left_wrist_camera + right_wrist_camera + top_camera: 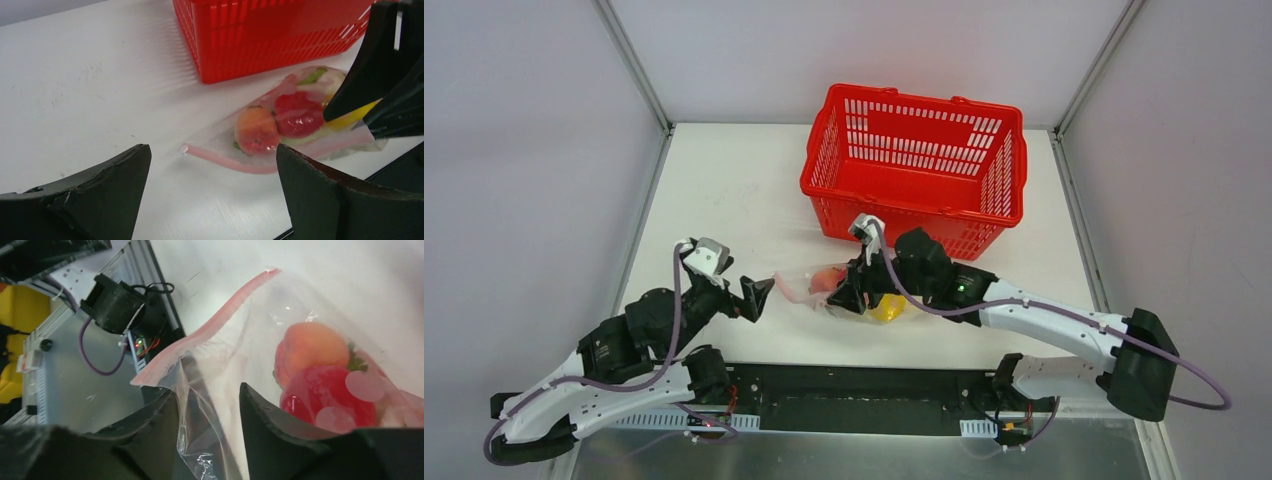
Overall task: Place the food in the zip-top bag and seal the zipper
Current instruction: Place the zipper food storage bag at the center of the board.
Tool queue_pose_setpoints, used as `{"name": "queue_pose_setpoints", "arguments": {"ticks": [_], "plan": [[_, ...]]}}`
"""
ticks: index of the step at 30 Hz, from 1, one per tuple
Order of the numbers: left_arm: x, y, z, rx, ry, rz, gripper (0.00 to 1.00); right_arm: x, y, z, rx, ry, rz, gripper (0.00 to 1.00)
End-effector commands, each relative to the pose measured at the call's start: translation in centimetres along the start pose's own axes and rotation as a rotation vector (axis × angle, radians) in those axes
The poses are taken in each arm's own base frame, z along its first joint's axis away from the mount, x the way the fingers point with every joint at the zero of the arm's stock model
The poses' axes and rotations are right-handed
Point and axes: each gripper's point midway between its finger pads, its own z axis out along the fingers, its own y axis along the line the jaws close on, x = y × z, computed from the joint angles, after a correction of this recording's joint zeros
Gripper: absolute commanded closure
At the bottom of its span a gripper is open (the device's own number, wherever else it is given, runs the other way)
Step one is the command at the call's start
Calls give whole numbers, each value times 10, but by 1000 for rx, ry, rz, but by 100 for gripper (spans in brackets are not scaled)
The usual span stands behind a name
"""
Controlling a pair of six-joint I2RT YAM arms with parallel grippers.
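The zip-top bag (816,296) lies on the white table in front of the basket, with the food inside it and the near corner of its open end lifted up to my right gripper. A peach-orange ball (256,131), a red ball (299,114), something yellow (352,117) and a green piece show through the film. The pinkish zipper (225,162) runs along the near edge toward my left gripper (212,148), which stands wide open just short of the strip's end, touching nothing. My right gripper (209,390) is over the bag's near right part. Its jaws are apart, and loose clear film (200,410) below the zipper (210,327) stands between them.
The red mesh basket (924,100) stands close behind the bag, with nothing visible inside it. A black rail (854,395) with the arm bases runs along the table's near edge. Grey walls enclose the table on both sides.
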Motion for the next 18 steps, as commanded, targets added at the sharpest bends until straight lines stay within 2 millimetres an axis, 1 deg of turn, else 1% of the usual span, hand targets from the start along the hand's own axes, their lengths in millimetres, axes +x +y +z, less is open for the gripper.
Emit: {"name": "queue_pose_setpoints", "arguments": {"ticks": [1, 3, 5, 7, 9, 12, 13, 14, 16, 18], "plan": [[-15, 19, -11, -84, -70, -137, 1, -26, 46, -9, -214, -44, -35, 46], [-15, 24, -15, -99, -79, -159, 1, -33, 56, -19, -258, -87, -46, 39], [-12, 29, -17, -116, -87, -166, 1, -39, 62, -30, -281, -146, -57, 33], [-5, 33, -15, -140, -89, -160, 1, -36, 60, -36, -273, -176, -62, 28], [3, 32, -12, -147, -72, -154, 1, -28, 51, -37, -238, -184, -49, 24], [13, 25, -7, -126, -31, -144, 1, -8, 40, -35, -199, -132, -21, 24], [17, 23, -6, -124, -14, -139, 1, -2, 34, -34, -177, -111, -8, 25], [20, 21, -4, -125, 2, -135, 1, 6, 28, -32, -151, -86, 8, 29], [25, 17, 0, -122, 32, -128, 1, 28, 15, -27, -102, -14, 50, 41], [29, 11, 4, -109, 57, -129, 1, 56, 2, -20, -53, 72, 109, 53]]}}
